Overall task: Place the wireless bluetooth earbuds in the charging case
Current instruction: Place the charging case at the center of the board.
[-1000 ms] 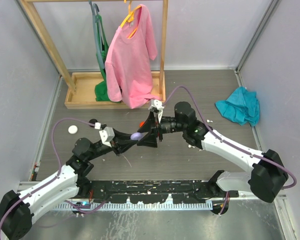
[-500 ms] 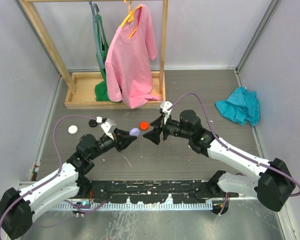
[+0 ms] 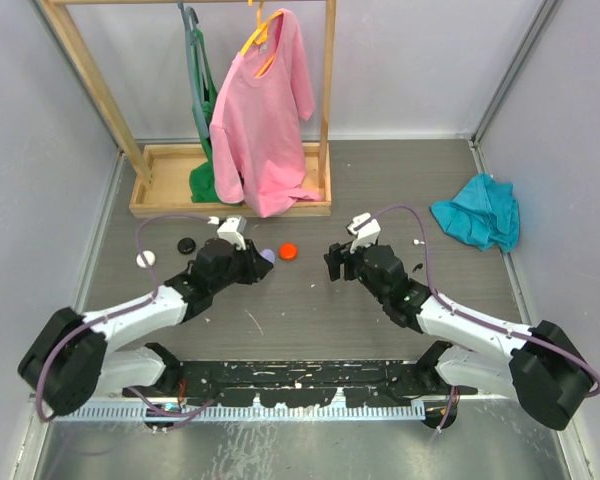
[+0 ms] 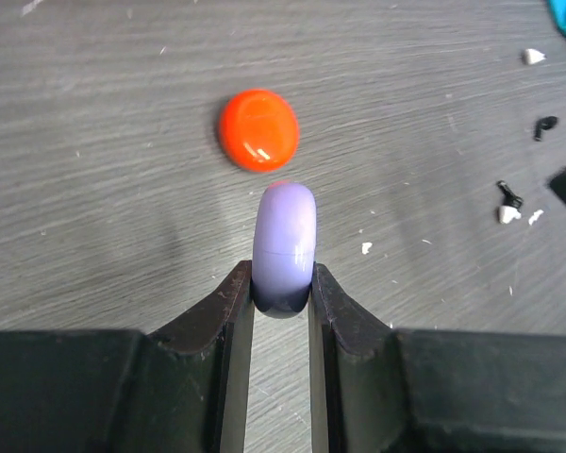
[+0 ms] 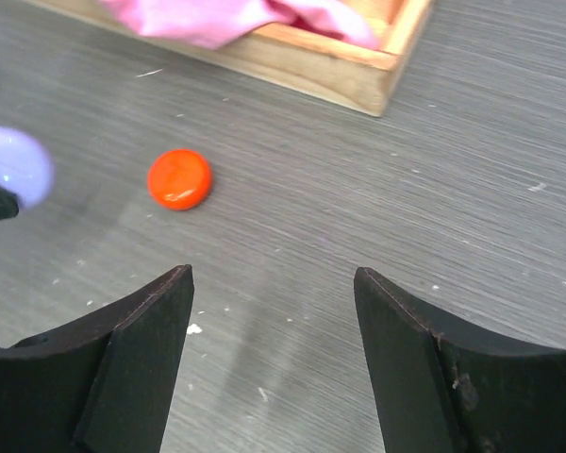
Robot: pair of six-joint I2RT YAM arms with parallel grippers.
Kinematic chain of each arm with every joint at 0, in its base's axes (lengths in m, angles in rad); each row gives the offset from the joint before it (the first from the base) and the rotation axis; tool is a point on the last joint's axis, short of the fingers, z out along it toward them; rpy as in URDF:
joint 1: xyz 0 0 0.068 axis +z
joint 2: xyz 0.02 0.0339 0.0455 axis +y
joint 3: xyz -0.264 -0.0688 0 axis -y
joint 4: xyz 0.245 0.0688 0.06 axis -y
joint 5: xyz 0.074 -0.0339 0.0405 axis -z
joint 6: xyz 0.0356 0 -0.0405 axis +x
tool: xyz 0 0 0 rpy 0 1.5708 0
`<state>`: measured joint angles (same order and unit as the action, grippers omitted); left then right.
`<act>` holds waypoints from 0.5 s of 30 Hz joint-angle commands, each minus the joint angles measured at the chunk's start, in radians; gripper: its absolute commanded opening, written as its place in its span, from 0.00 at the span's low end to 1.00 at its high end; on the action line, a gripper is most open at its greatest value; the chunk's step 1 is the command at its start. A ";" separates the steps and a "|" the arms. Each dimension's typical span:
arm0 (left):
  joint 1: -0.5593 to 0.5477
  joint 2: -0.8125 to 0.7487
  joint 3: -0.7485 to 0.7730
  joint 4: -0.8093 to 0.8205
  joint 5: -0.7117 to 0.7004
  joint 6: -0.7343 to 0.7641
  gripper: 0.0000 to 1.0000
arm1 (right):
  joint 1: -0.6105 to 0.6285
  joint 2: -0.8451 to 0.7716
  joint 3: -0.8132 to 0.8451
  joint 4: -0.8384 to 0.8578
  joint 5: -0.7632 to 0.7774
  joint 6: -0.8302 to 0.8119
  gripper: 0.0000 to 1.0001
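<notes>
From above, your left gripper is clenched on the lilac case, with the red case just beyond it. Your right gripper hangs released and empty nearby. On the left wrist, the lilac case stands on edge between the fingers, seam shut. The wireless bluetooth earbuds lie scattered on the table, well off to its right, so I judge the right arm nearer. On the right wrist, the red case lies flat and closed, ahead-left of the parted fingers
</notes>
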<state>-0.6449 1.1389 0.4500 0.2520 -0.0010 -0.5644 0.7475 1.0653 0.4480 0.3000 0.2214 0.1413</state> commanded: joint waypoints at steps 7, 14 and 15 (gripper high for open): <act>0.063 0.323 0.152 0.022 -0.048 -0.224 0.08 | -0.004 -0.061 -0.072 0.193 0.203 0.022 0.74; 0.070 0.450 0.212 0.060 0.001 -0.261 0.16 | -0.004 -0.043 -0.064 0.190 0.193 0.021 0.73; 0.072 0.459 0.214 0.065 0.001 -0.261 0.18 | -0.006 -0.042 -0.063 0.187 0.191 0.021 0.73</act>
<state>-0.5774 1.5688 0.6266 0.2562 -0.0181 -0.7925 0.7441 1.0275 0.3702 0.4240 0.3893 0.1570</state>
